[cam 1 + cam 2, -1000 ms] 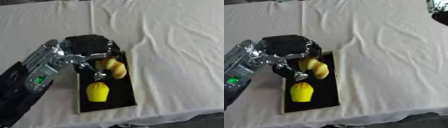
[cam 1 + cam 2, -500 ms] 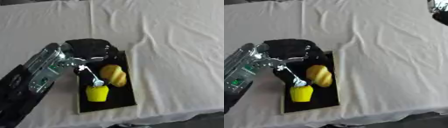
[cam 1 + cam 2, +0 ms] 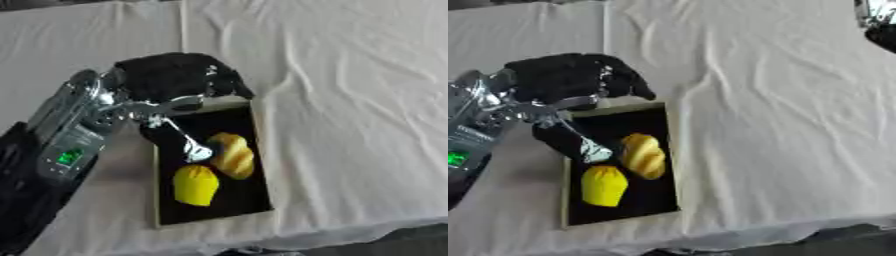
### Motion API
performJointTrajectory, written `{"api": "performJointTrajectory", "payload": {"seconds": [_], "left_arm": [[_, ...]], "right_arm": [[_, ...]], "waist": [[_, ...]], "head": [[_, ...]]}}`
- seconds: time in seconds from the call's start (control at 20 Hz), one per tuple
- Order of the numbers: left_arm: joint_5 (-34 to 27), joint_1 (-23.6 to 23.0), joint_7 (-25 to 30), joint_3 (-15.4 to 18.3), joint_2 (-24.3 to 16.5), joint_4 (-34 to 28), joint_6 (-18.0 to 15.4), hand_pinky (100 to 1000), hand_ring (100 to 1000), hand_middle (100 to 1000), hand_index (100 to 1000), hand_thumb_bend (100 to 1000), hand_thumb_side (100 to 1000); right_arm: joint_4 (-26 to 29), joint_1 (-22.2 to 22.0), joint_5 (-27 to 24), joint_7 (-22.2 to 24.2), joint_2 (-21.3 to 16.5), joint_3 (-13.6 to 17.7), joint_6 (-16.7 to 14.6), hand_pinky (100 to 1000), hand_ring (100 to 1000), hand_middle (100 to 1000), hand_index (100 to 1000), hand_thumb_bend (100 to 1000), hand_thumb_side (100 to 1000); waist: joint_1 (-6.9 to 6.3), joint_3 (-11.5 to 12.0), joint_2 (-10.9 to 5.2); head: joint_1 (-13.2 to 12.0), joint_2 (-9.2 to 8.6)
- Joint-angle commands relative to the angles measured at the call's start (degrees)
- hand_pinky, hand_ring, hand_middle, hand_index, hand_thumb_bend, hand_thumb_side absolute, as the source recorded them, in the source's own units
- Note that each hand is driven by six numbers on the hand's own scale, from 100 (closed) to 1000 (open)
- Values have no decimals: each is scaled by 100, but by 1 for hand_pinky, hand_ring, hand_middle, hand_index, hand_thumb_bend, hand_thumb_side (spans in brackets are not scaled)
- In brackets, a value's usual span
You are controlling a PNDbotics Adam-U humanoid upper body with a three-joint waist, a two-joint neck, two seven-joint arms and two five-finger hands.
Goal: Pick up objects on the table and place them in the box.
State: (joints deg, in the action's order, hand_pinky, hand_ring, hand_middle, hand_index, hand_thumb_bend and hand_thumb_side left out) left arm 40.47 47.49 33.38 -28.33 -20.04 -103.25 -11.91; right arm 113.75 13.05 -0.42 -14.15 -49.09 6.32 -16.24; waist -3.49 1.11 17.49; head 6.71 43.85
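Left hand hovers over the box's far end, fingers spread wide, holding nothing. Bread and yellow thing lie inside, on the box's dark bottom.

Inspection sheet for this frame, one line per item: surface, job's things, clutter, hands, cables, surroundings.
Surface: table under a wrinkled white cloth.
Job's things: box, dark inside with a pale rim, near the front edge; in it a bread-like golden piece and a yellow piece, side by side.
Clutter: nothing seen on the cloth.
Hands: left hand above the box's far end, fingers relaxed, holding nothing; one finger reaches down into the box beside the golden piece. Right hand barely shows at the upper right corner.
Cables: nothing seen.
Surroundings: dark floor past the front edge.
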Motion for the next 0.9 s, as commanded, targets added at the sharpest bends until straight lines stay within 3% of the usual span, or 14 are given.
{"api": "performJointTrajectory", "payload": {"seconds": [0.05, 0.2, 0.35, 0.55, 0.7, 0.9], "left_arm": [[-567, -43, -700, 549, -384, -596, 222, 870, 816, 759, 896, 100, 224], [-998, -482, -1513, 1228, -757, -919, 568, 857, 801, 746, 885, 100, 187], [-1060, -979, -2523, 2167, -986, -1078, 1067, 840, 788, 736, 878, 100, 187], [-1268, -1304, -4190, 3169, -929, -1131, 1600, 818, 779, 730, 885, 100, 380], [-1687, -1365, -5276, 3574, -801, -1134, 1606, 813, 778, 729, 890, 100, 416], [-2077, -1470, -6231, 3868, -692, -1134, 1288, 811, 777, 725, 889, 100, 417]], "right_arm": [[84, 10, -17, -56, -101, 106, -12, 962, 847, 624, 829, 100, 408], [84, -7, -21, -99, -100, 141, -52, 961, 846, 625, 830, 100, 401], [84, -19, -27, -158, -79, 183, -103, 961, 845, 626, 830, 100, 401], [84, -5, -82, -209, -30, 195, -160, 963, 845, 625, 830, 100, 420], [84, 38, -165, -259, 22, 185, -249, 964, 845, 627, 830, 100, 460], [84, 107, -316, -322, 79, 164, -465, 964, 846, 632, 831, 100, 470]], "waist": [[39, 5, -124], [49, 12, -98], [71, 35, -64], [123, 44, -25], [166, 35, 6], [200, 40, 65]], "head": [[11, 27], [19, 15], [48, -16], [43, -56], [10, -97], [-79, -184]]}}
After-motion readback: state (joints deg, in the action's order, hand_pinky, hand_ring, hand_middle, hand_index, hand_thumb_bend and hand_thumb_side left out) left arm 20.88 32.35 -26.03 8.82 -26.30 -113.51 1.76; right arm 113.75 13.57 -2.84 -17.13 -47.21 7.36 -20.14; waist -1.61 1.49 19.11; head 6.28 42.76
